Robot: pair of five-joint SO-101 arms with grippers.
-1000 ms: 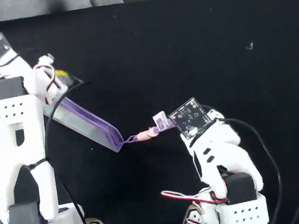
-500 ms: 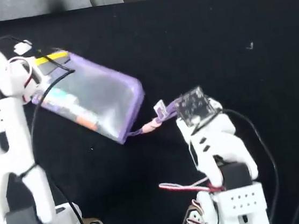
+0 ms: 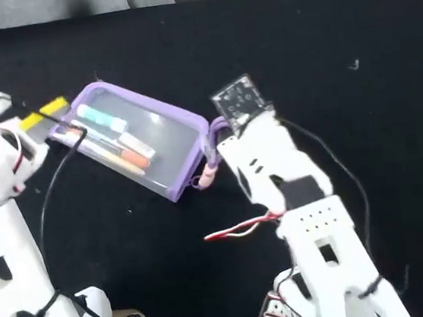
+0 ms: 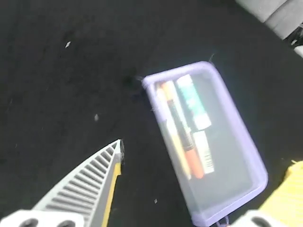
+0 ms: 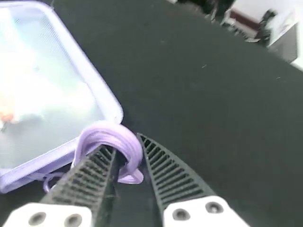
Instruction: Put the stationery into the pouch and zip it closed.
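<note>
A clear pouch with purple trim point(image 3: 165, 137) lies flat on the black table, left of centre. Several pens and markers point(image 3: 110, 139) lie inside it, also plain in the left wrist view point(image 4: 184, 127). My right gripper point(image 3: 211, 145) sits at the pouch's right corner, shut on the pouch's purple strap point(image 5: 113, 139). A pink zip pull point(image 3: 209, 174) hangs just below that corner. My left gripper point(image 3: 48, 120), with a yellow jaw, is at the pouch's left end. From its own camera it stands open point(image 4: 206, 156) above the pouch point(image 4: 222, 156), holding nothing.
A red and white cable point(image 3: 238, 228) loops off the right arm over the table near the front. The black cloth point(image 3: 355, 73) stretches bare to the right and back. Grey fabric and clutter point(image 3: 64, 3) lie beyond the table's far edge.
The pouch was stretched edge-on between both grippers; it has turned flat and settled on the table. My left gripper let go and drew back left. My right gripper moved farther back, strap in hand.
</note>
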